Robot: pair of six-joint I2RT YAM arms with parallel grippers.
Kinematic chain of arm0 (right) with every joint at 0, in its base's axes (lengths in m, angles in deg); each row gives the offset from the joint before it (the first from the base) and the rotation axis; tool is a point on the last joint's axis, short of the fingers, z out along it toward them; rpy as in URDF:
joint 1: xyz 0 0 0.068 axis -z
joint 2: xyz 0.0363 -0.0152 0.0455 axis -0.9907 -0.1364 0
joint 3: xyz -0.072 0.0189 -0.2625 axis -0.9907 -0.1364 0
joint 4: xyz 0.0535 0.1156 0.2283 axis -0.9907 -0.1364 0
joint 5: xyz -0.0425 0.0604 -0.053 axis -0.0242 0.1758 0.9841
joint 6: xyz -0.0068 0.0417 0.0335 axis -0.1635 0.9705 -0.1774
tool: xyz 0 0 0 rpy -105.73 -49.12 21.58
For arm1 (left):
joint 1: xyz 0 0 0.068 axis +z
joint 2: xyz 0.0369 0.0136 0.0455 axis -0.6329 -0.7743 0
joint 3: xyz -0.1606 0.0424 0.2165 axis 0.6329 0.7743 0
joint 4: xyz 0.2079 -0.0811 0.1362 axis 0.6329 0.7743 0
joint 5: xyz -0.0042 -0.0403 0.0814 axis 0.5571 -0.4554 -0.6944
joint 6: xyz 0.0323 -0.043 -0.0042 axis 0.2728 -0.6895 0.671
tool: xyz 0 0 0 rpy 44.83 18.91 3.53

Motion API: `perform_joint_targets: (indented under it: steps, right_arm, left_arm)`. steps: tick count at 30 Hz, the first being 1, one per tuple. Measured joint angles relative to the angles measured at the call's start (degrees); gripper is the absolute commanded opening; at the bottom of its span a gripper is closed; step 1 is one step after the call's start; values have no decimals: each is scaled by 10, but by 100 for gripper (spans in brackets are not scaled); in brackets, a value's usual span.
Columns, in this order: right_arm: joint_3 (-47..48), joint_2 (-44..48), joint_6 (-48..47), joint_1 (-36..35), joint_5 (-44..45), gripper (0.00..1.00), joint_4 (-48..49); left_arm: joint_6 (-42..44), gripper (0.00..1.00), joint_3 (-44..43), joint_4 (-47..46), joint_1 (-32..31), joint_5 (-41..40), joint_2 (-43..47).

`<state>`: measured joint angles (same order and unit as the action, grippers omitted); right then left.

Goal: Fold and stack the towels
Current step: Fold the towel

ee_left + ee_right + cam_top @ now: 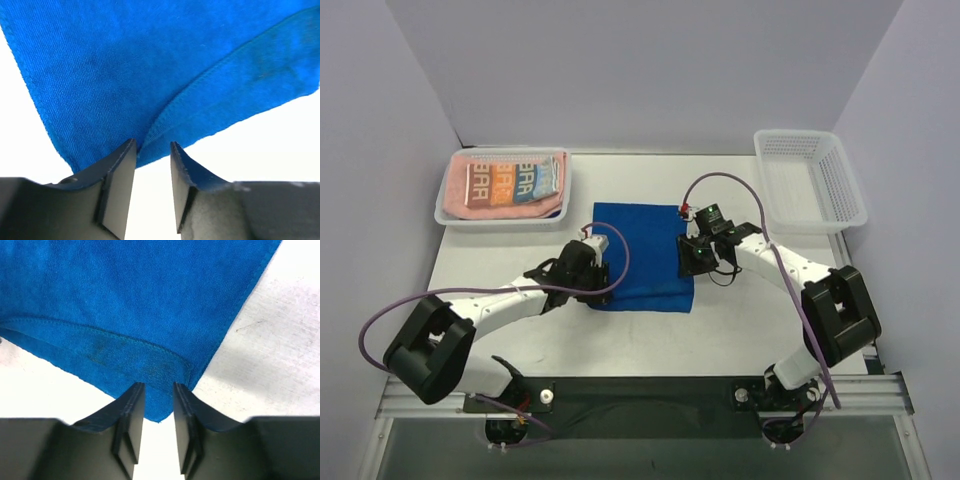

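Blue towel point(642, 255) corners between part-open left hand point(152, 150) (and right hand point(159, 390)), not gripped.

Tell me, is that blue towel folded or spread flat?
Folded: the blue towel shows a hemmed edge lying across its own upper surface in both wrist views.

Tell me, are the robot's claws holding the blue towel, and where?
No, it seems not. The left gripper is open over the blue towel at its near left corner, the right gripper at its near right corner. Neither grips the hem.
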<state>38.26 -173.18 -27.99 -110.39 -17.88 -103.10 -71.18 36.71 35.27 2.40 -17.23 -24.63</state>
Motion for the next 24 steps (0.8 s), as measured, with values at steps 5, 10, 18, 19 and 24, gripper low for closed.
perform_joint_targets:
  steps: [5, 10, 18, 19, 24]
  right_arm:
    - [0, -10, -1, 0, 0, 34, 2]
    - [0, -54, -1, 0, -2, 33, 8]
    - [0, -86, -1, 0, -4, 34, 17]
    - [0, -86, -2, 0, -4, 35, 17]
    - [0, -85, -4, 0, -1, 50, 19]
  left_arm:
    - [-2, 59, -2, 7, -1, -6, 28]
    - [13, 64, -13, 28, -1, -22, 28]
    - [19, 64, -13, 48, 1, -40, 28]
    - [19, 64, -13, 48, 1, -40, 28]
    - [19, 64, -13, 49, 2, -42, 28]
